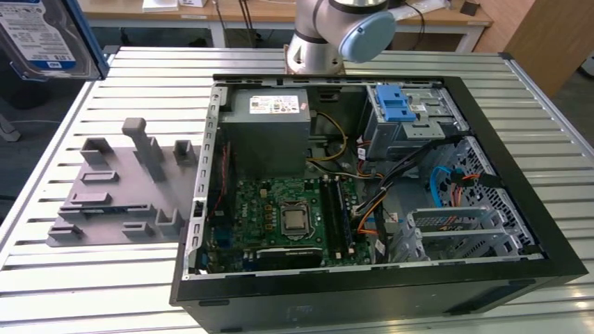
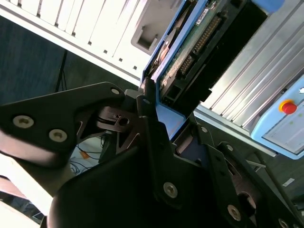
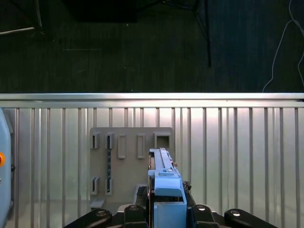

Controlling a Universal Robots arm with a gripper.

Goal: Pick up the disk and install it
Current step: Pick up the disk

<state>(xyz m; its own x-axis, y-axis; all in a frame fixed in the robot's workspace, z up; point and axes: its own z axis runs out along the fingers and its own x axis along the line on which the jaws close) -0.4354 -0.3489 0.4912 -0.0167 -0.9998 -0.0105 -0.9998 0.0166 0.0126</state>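
The exterior view has the disk [image 1: 46,35] aloft, well apart from the computer case [image 1: 371,188]; the second wrist view shows the pincer [image 2: 161,111] clamped on its blue-railed edge; the first wrist view shows it jutting ahead of the pincer, so it may tilt or slip.

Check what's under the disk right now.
In the first wrist view the disk, clamped in the gripper, hangs over the grey slotted fixture on the slatted table. Part of the fixture is hidden behind disk and gripper.
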